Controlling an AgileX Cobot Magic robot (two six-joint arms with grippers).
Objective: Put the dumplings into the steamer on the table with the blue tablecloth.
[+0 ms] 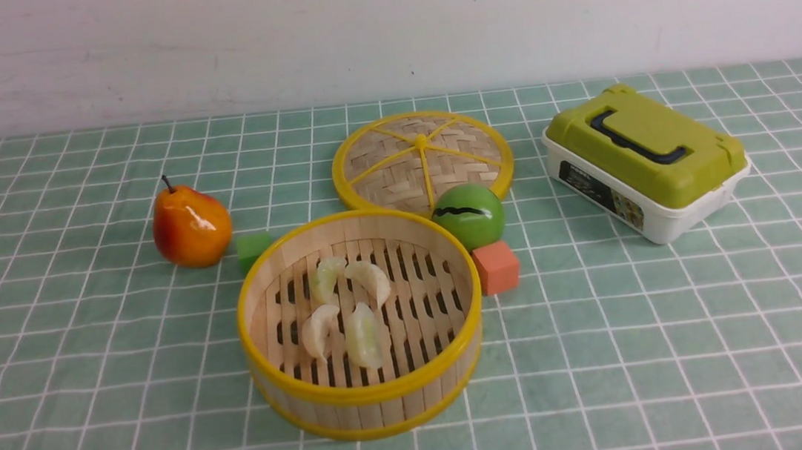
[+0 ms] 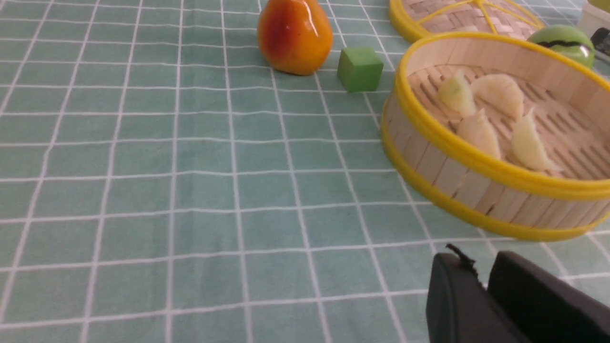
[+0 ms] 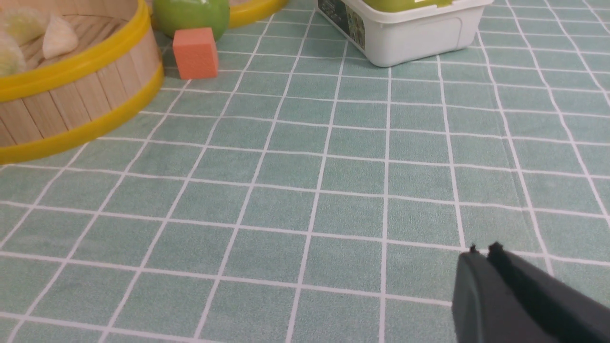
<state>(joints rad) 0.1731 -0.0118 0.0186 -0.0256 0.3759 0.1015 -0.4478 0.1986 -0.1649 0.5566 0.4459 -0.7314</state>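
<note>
At the near left corner of the desk [image 1: 92, 406], with its teal cloth and white grid, only a dark scrap of the left gripper [image 2: 483, 276] pokes into the front view; from its wrist camera the two black fingers [image 2: 452, 295] stand with a narrow gap between them, empty and clear of everything. Further in sits an orange-red pear [image 1: 191, 227], and just beside it a small green cube [image 1: 253, 249], which stands close against the steamer's far left wall. The steamer [image 1: 367, 396] stands upright in the middle of the desk, and all four dumplings [image 1: 347, 307] lie on its slatted floor, bunched left of centre. Behind it the woven lid [image 1: 421, 157] lies flat, with a green ball [image 1: 468, 215] at its near edge and an orange cube [image 1: 496, 267] just beside the steamer's right wall. Well apart to the right is a white box with a green lid [image 1: 644, 162]. The right gripper [image 3: 482, 252] hangs over bare cloth, its tips pressed together and holding nothing.
</note>
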